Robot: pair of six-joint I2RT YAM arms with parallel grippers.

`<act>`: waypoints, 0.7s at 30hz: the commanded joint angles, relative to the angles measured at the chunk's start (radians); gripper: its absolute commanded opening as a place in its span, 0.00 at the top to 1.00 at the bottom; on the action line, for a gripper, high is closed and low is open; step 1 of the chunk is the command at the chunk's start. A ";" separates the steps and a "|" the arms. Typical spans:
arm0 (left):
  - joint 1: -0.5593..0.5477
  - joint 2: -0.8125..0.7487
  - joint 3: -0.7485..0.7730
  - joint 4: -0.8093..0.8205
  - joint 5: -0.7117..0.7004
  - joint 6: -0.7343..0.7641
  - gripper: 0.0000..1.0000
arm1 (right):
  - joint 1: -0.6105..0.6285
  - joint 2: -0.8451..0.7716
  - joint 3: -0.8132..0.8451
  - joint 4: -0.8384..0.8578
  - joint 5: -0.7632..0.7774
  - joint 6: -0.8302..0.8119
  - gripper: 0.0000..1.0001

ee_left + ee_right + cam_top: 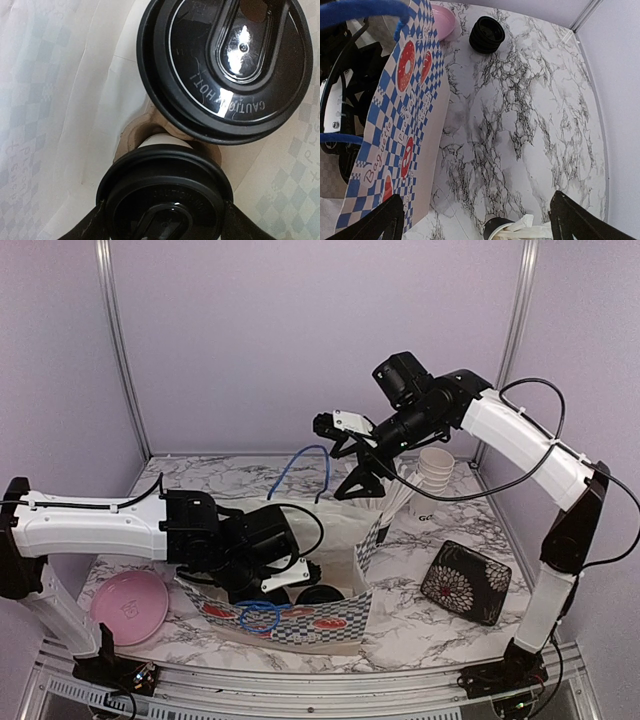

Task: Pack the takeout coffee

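Left gripper [164, 223] is clasped about a black-lidded white paper cup [161, 176] at lower centre, seemingly so that it is seated in the brown moulded-pulp carrier [134, 136] inside the blue-checked bag [338, 617].

Left wrist view: we see the left gripper [162, 207] only as two finger stubs at the bottom edge, which also crops the near lid [162, 185]. Of the near cup [165, 142] only a white strip shows. The far lid [225, 65] runs off the top, and the cup carrier [131, 137] shows as a sliver.

Top view: the wrist hides those jaws inside the paper bag [330, 618].

Right wrist view: the straw cup [495, 229] is cropped.
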 commanded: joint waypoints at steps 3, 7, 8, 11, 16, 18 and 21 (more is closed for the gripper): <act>0.020 0.044 -0.050 -0.040 0.020 -0.008 0.53 | -0.002 -0.035 -0.007 0.014 -0.018 0.000 0.01; 0.022 0.034 -0.044 -0.057 0.031 -0.022 0.45 | -0.003 -0.040 -0.012 0.014 -0.016 0.001 0.01; 0.022 0.035 -0.046 -0.058 0.036 -0.026 0.44 | -0.002 -0.040 -0.013 0.015 -0.017 0.002 0.01; 0.022 0.059 -0.062 -0.055 0.051 -0.031 0.44 | -0.003 -0.037 -0.013 0.015 -0.019 0.003 0.01; 0.022 0.079 -0.053 -0.057 0.044 -0.036 0.46 | -0.002 -0.041 -0.010 0.013 -0.019 0.010 0.01; 0.022 0.057 -0.040 -0.062 0.044 -0.040 0.43 | -0.002 -0.050 -0.014 0.013 -0.017 0.010 0.01; 0.022 0.017 -0.032 -0.070 0.047 -0.045 0.35 | -0.003 -0.065 -0.021 0.013 -0.009 0.004 0.01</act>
